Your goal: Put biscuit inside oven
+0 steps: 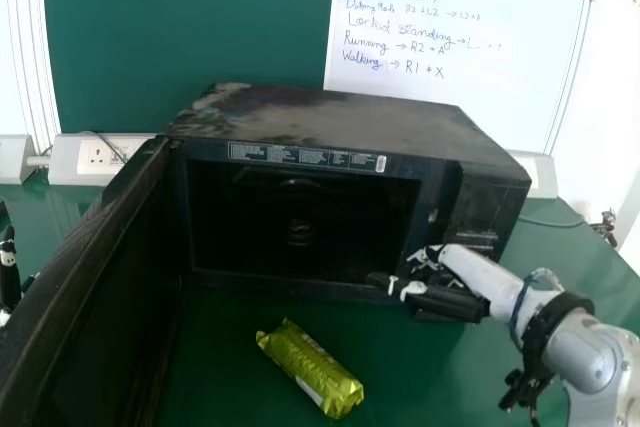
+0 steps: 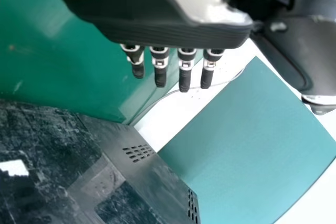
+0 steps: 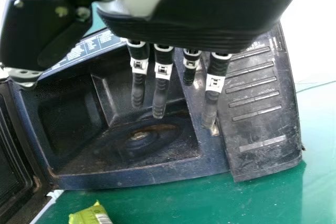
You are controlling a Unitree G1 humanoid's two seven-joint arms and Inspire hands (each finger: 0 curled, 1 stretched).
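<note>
Probably light, slippery and brittle, the biscuit [image 1: 311, 371] lies before the open oven [image 1: 330, 122], best held gently round its middle; right hand [image 3: 199, 22] and left hand [image 2: 152, 17] are empty, fingers extended.

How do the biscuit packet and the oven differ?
The biscuit packet is small and yellow-green, while the oven is much larger and mostly black. The packet lies on its side; the oven stands upright, its door swung open. Both rest on the green table.
</note>
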